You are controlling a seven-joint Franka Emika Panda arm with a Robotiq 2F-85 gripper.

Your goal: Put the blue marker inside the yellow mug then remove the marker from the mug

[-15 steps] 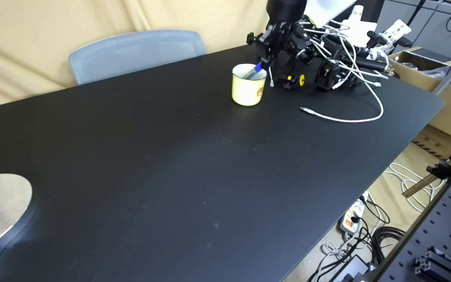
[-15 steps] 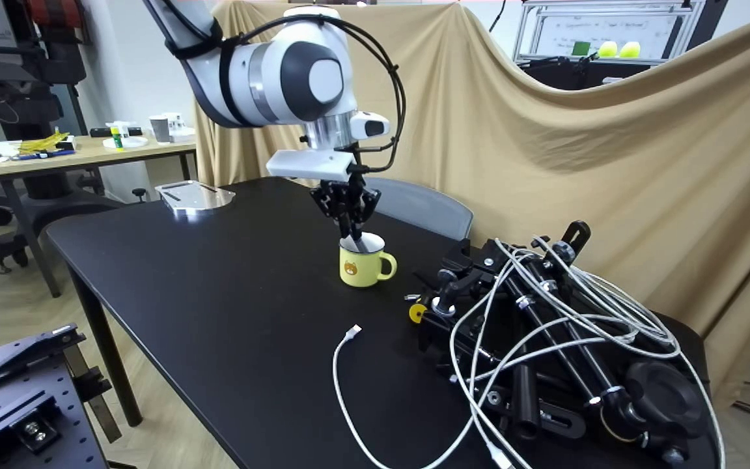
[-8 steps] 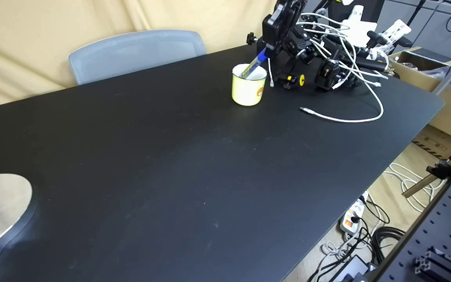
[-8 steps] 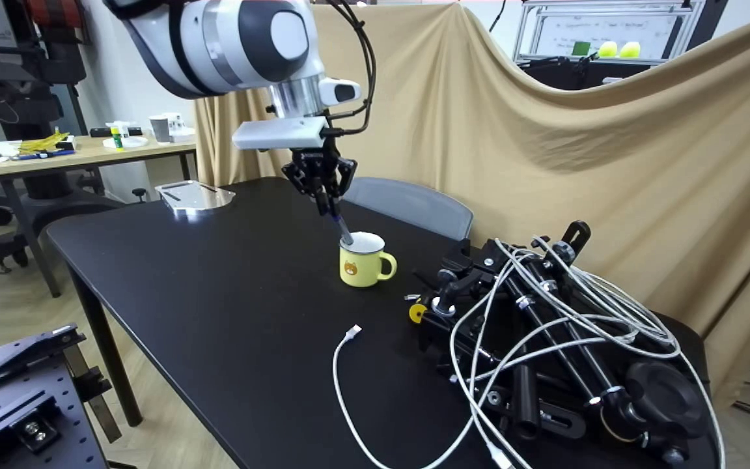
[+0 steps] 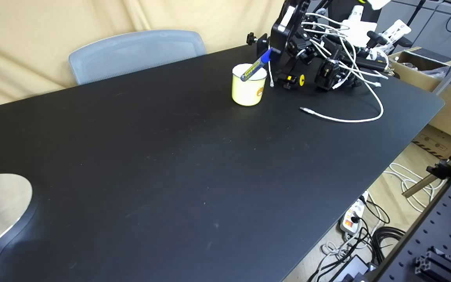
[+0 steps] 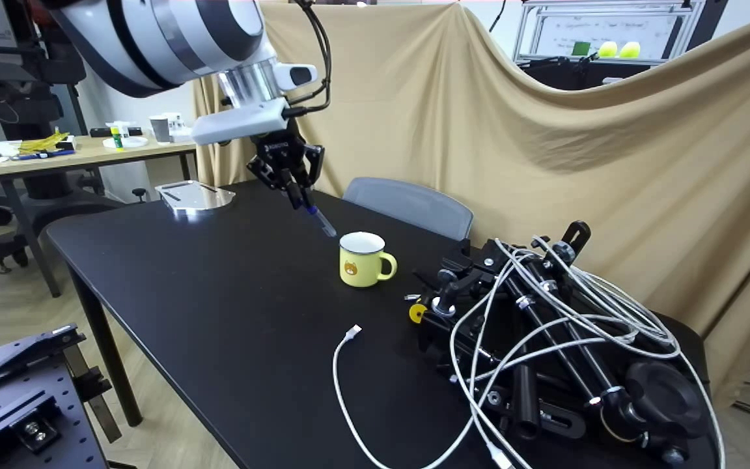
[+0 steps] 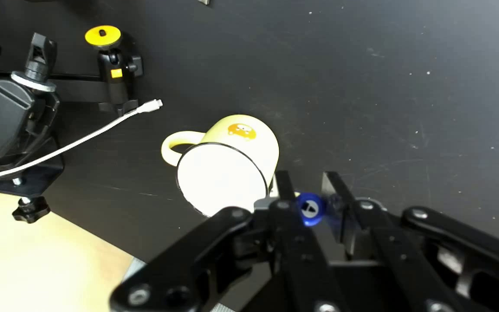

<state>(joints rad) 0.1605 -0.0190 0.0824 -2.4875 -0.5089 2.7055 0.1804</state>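
The blue marker (image 6: 323, 223) is held tilted in the air, its blue end up in the jaws and its paler end pointing down toward the mug. My gripper (image 6: 303, 203) is shut on it. The yellow mug (image 6: 360, 268) stands upright on the table. In an exterior view the marker's lower end is just outside the mug's rim, a small gap apart. In an exterior view the marker (image 5: 256, 67) overlaps the mug's mouth (image 5: 237, 69). In the wrist view the marker's blue end (image 7: 310, 209) shows between the fingers, and the mug (image 7: 258, 141) lies left of the gripper (image 7: 307, 182).
Black clamps and rods with tangled white cables (image 6: 531, 326) lie on the black table (image 6: 245, 312) near the mug's handle side. A loose cable end (image 6: 351, 334) reaches toward the mug. A metal plate (image 6: 194, 195) lies at the far end. A grey chair (image 5: 139, 56) stands behind the table.
My gripper has risen and moved away from the mug, tilting. The marker has come up out of the mug with it. The mug has not moved.
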